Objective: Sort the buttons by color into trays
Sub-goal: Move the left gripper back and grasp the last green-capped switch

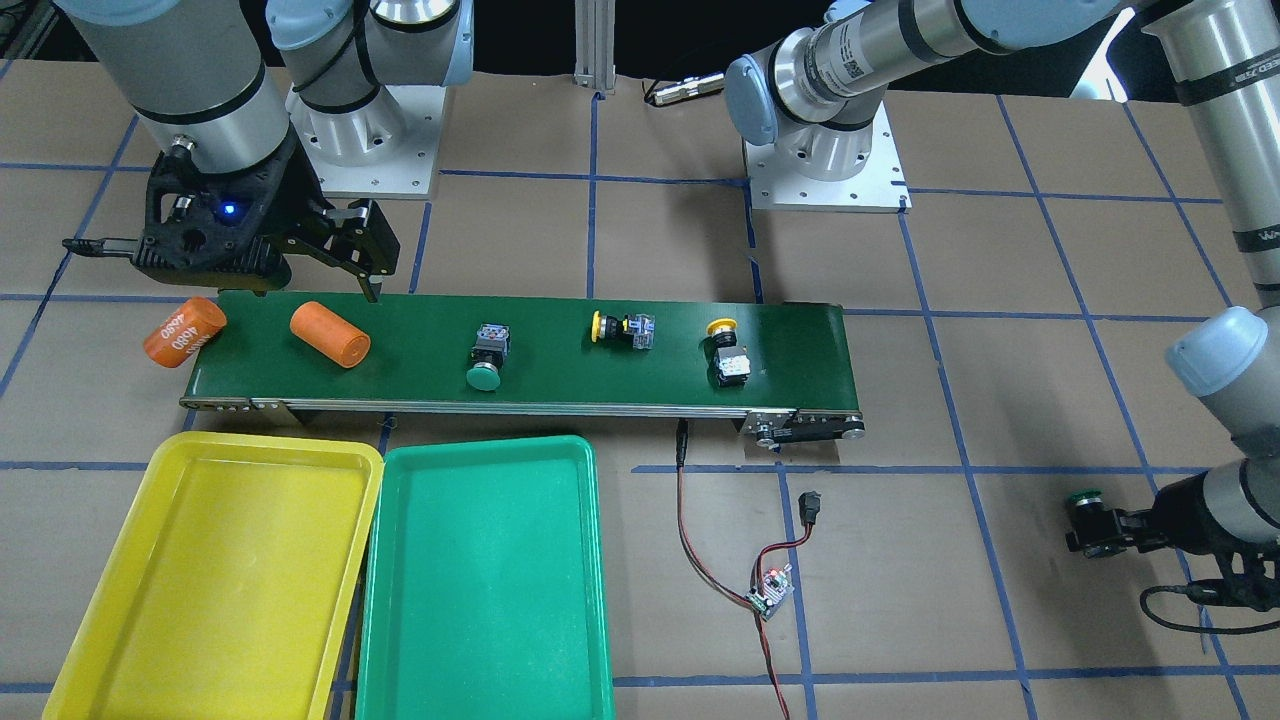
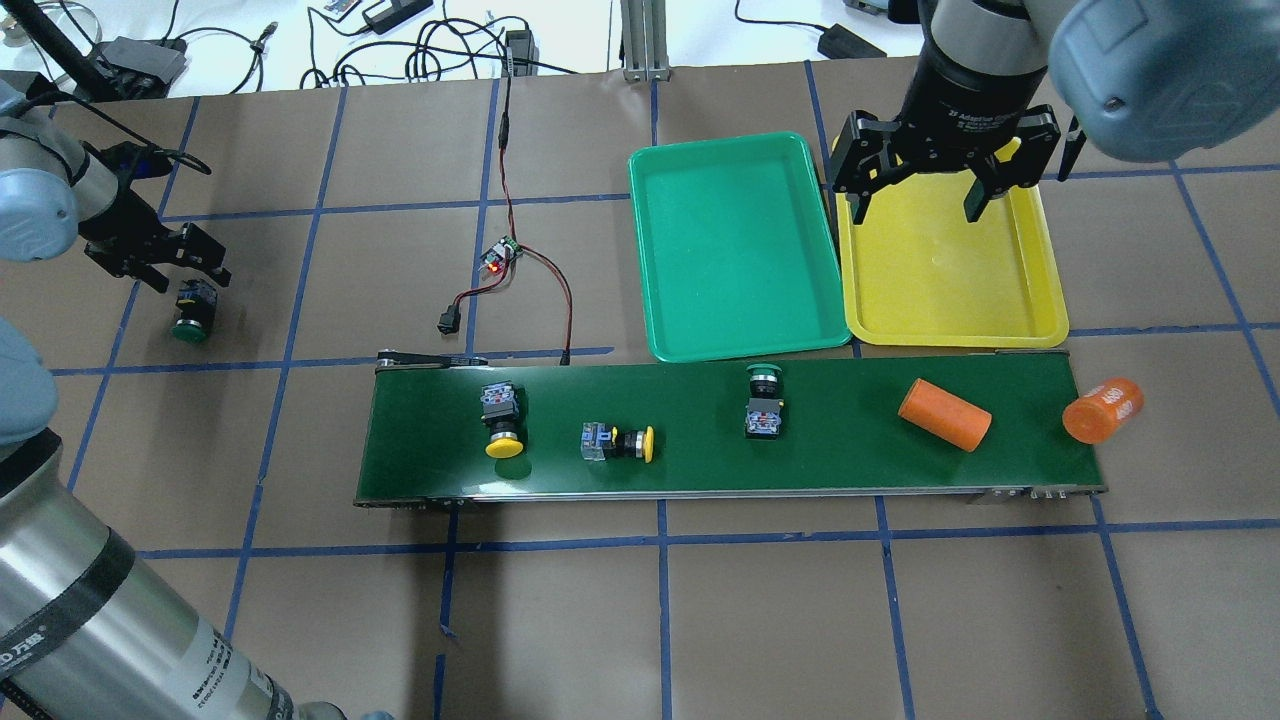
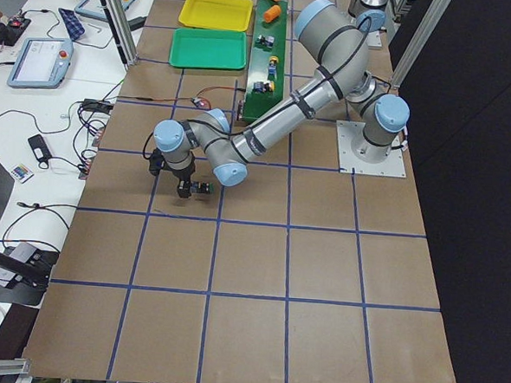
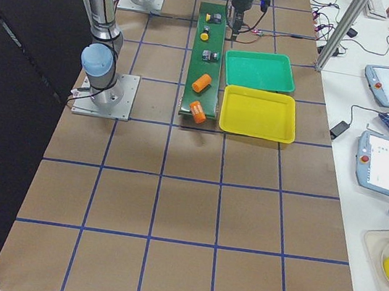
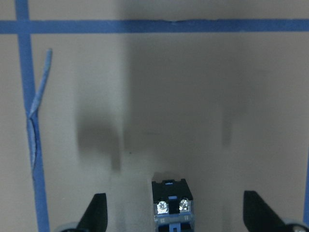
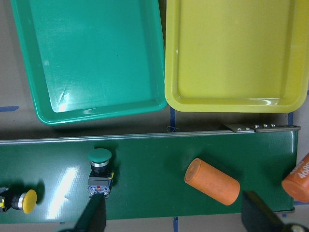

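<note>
Nearest the robot, the dark-green belt point(image 2: 850, 460) runs across the table w/ three btns lying on it. A yellow btn point(image 2: 500, 425) w/ black body is toward the L end, and a second yellow btn point(image 2: 620, 441) w/ clear-grey body is near it. Well apart to the R is a green btn point(image 2: 764, 400), cap close to the belt's far edge. Further R an orange cylinder point(image 2: 945, 414) lies on the belt, and another orange cylinder point(image 2: 1103, 408) sticks out past the belt's R end. Off the belt, far L on brown paper w/ room all round, a loose green btn point(image 2: 188, 312) lies between the fingers of the L gripper point(image 5: 175, 195), which are spread wide and not touching it. A circuit board point(image 2: 500, 255) w/ red/black wires sits between that btn and the green tray point(image 2: 735, 250). The yellow tray point(image 2: 950, 290) is alongside, rims touching, both just past the belt's far edge. The R gripper point(image 2: 918, 205) hangs high over the belt's R part, jaws wide, holding nothing.
</note>
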Motion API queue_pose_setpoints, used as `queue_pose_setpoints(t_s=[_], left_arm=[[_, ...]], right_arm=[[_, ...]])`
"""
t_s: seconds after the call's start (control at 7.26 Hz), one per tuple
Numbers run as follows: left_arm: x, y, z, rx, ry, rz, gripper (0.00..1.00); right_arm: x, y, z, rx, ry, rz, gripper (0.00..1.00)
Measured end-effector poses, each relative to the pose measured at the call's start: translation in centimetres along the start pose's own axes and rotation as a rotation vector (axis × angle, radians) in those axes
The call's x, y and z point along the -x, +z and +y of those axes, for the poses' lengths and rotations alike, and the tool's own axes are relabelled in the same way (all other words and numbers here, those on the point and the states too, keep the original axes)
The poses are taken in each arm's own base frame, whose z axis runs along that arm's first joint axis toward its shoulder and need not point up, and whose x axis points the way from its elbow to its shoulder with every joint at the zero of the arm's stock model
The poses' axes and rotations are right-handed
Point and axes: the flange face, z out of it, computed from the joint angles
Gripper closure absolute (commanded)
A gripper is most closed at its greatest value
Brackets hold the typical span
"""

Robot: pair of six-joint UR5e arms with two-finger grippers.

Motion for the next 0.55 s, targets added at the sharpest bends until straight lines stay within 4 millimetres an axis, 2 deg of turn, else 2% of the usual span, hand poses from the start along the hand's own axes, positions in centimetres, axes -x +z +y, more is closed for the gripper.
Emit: queue_pose_setpoints(t_s=[0.14, 0.28, 0.55], left_arm=[[-0.5, 1.2, 1.0, 0.0, 0.009, -0.004, 0.98], [-0.7, 1.3, 1.6, 0.0, 0.021, -0.025, 1.0], [-1.0, -0.4, 2.2, -0.004, 0.028, -0.071, 1.0]], right_arm=[[0.0, 0.1, 0.0, 0.003, 0.004, 0.0, 0.0], [0.0, 0.4, 0.1, 0.008, 0.006, 0.001, 0.0], [0.0, 0.7, 0.3, 0.015, 0.007, 0.003, 0.0]])
